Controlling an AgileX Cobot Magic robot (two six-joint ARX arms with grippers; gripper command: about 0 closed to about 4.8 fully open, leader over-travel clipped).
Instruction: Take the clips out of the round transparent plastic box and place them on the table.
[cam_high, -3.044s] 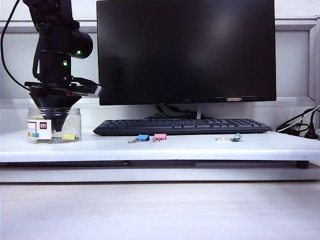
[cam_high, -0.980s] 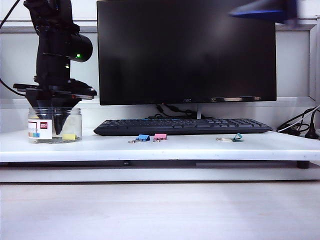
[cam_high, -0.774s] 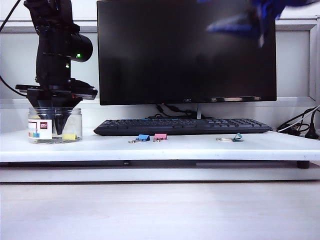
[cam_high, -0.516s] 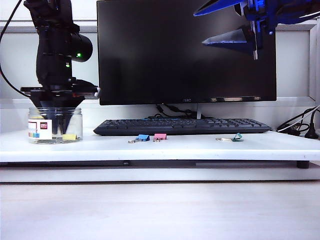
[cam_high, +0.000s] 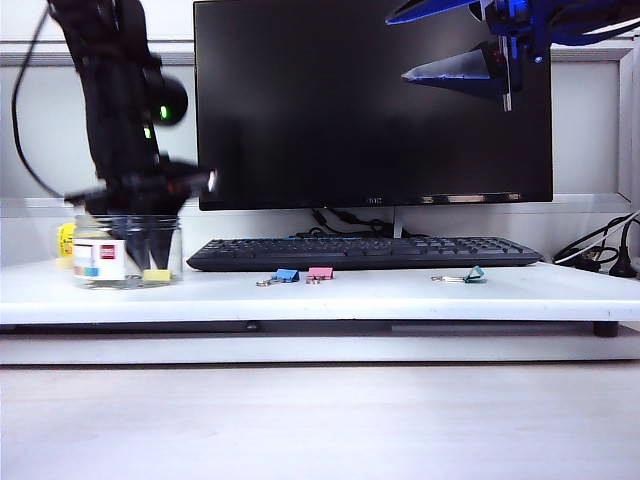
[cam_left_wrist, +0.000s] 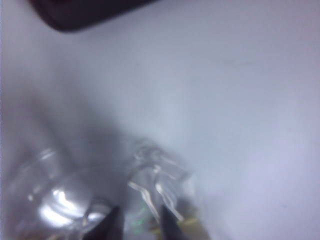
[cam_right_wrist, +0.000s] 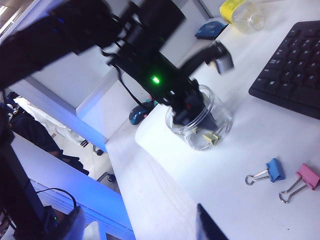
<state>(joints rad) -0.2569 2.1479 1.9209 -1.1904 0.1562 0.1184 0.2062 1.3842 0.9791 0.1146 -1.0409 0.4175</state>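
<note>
your left gripper (cam_high: 148, 255) is down inside the round transparent plastic box (cam_high: 127, 252).
yellow clips (cam_high: 157, 275) lie in it on the table (cam_high: 400, 295); you cannot tell its jaws. your right gripper (cam_high: 420, 45) is up high, fingers apart.

The picture is strongly blurred. The two dark jaws of the left gripper (cam_left_wrist: 140, 227) stand a little apart, inside the round transparent plastic box (cam_left_wrist: 75, 200), whose clear wall gives bright reflections. Something yellowish shows near the jaws, but too unclear to name. The white desk (cam_left_wrist: 240, 100) fills most of the view. A dark keyboard edge (cam_left_wrist: 85, 12) lies beyond.
</note>
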